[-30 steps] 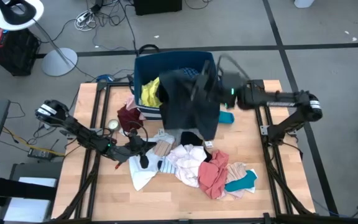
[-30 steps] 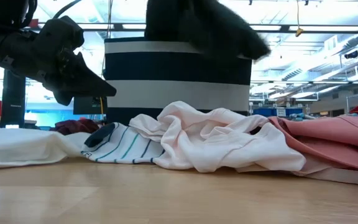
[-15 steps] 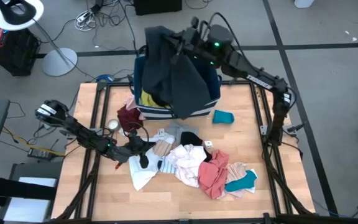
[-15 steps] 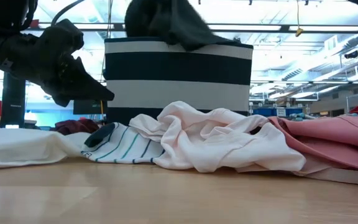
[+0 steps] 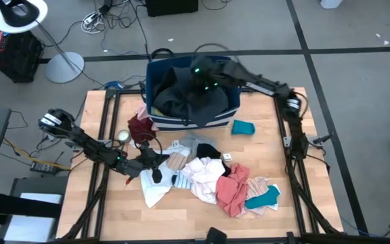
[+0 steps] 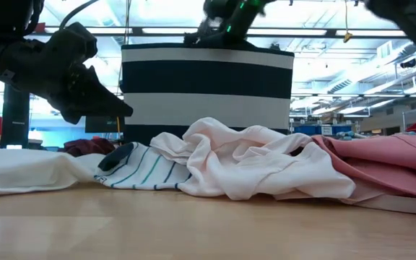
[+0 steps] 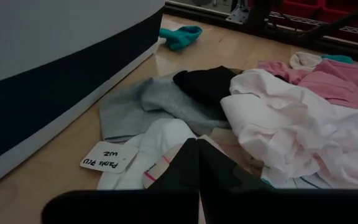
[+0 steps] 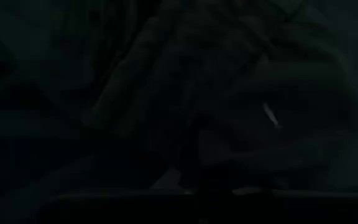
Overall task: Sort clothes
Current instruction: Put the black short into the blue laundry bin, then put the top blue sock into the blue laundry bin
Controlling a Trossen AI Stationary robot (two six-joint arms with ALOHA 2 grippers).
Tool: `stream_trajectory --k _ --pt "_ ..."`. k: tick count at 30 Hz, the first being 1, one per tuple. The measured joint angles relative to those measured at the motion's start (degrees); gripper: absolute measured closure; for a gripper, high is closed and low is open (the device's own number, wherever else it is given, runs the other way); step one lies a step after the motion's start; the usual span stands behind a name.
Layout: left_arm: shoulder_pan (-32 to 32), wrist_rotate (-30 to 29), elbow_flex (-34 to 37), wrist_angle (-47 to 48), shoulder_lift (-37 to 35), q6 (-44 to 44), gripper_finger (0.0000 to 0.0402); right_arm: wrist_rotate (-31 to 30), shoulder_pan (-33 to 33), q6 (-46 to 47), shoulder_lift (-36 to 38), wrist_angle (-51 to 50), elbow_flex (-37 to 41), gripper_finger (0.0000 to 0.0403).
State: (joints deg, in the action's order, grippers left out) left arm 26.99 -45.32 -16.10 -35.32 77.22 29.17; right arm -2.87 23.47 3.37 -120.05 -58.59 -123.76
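My right gripper (image 5: 198, 73) is down over the navy, white-striped bin (image 5: 234, 108) at the table's far edge, shut on a dark grey garment (image 5: 185, 98) that fills the bin. My left gripper (image 5: 156, 163) is shut and empty. It hangs just above the left end of the clothes pile and shows as clear of it in the low view (image 6: 125, 110). The pile lies on the table's middle: a pale pink garment (image 5: 205, 177), a salmon one (image 5: 233, 190), a teal one (image 5: 263, 198) and a white one (image 5: 153, 193). My right gripper comes at the dark grey garment from above, over the bin's middle. Dark cloth (image 8: 185, 93) fills its wrist view and hides which part the fingers have. The garment lies heaped in the bin, one part (image 5: 202, 116) draped over the bin's near wall.
A maroon garment (image 5: 139, 127) lies on the table left of the bin and a teal sock (image 5: 244, 127) right of it. Grey (image 7: 148, 102) and black (image 7: 207, 81) pieces and a paper tag (image 7: 107, 157) lie between the bin and the pile. Bare wood shows along the near edge.
My right gripper has carried the dark grey garment from in front of the bin's right side up and over toward the far edge, then down over the bin's middle. The garment hung full length below the gripper and now lies heaped in the bin.
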Motion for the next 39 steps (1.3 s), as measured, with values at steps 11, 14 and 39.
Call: stream_trajectory --k 11,14,39 --pt "0.01 -0.04 0.00 0.11 0.01 0.02 0.0401 2.32 1.29 3.02 -15.10 1.07 -0.37 0.0288" --pt "0.01 -0.04 0.00 0.27 0.01 0.02 0.0401 4.90 1.79 3.11 -15.16 0.88 -0.34 0.0259" --pt "-0.01 3.39 0.00 -0.24 0.01 -0.24 0.0401 -0.74 -0.68 -3.54 23.02 -8.34 0.09 0.0243"
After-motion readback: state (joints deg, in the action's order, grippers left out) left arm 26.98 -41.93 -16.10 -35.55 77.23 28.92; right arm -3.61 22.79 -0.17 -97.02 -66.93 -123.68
